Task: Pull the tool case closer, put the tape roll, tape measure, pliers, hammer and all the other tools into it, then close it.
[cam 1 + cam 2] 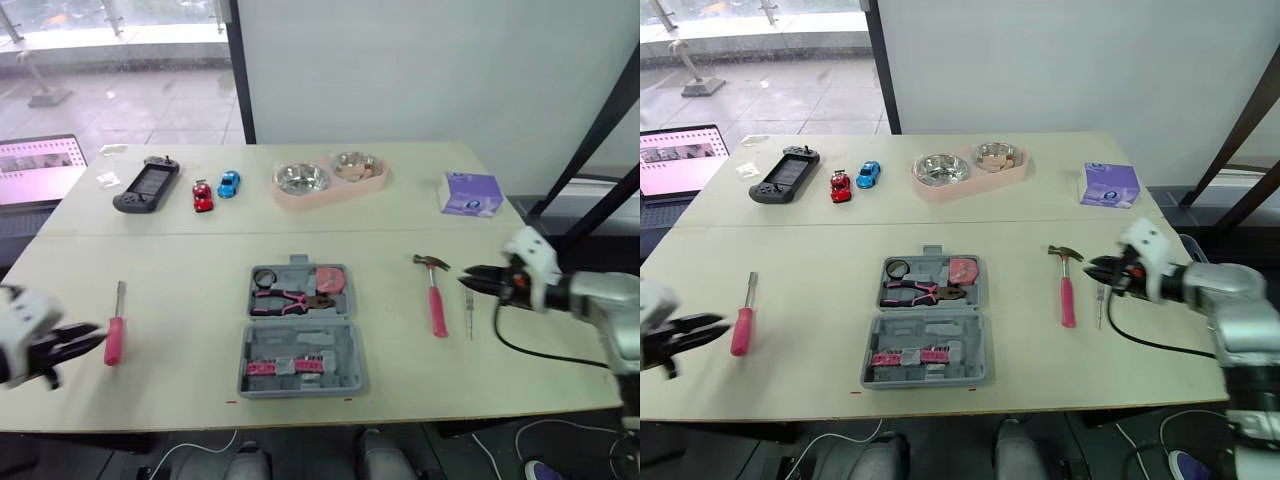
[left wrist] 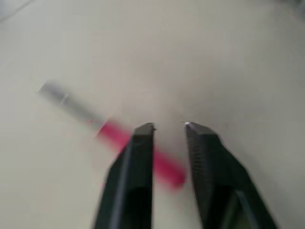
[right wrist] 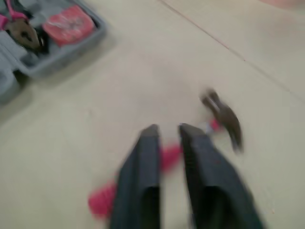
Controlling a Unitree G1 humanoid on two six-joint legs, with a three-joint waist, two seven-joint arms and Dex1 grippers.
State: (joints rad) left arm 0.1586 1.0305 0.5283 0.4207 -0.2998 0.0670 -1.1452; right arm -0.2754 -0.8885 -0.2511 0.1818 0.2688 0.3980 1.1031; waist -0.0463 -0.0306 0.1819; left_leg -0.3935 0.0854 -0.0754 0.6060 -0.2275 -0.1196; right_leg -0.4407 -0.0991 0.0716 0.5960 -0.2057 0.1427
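Observation:
The grey tool case (image 1: 352, 374) lies open at the table's middle front. In its far half lie a black tape roll (image 1: 264, 277), pink-handled pliers (image 1: 288, 300) and a pink tape measure (image 1: 329, 279). A hammer (image 1: 434, 296) with a pink handle rests to the right of the case, and a thin metal tool (image 1: 469, 320) lies beside it. My right gripper (image 1: 468, 279) hovers just right of the hammer head, open by a narrow gap and holding nothing. At the left, a pink-handled screwdriver (image 1: 115, 331) lies on the table. My left gripper (image 1: 92, 340) is open right beside its handle.
Along the back stand a black game controller (image 1: 146, 185), a red toy car (image 1: 203, 196), a blue toy car (image 1: 229, 183), a pink double bowl (image 1: 330, 180) and a purple box (image 1: 471, 194). A laptop (image 1: 38, 170) sits at the far left. A black cable (image 1: 530, 347) trails from my right arm.

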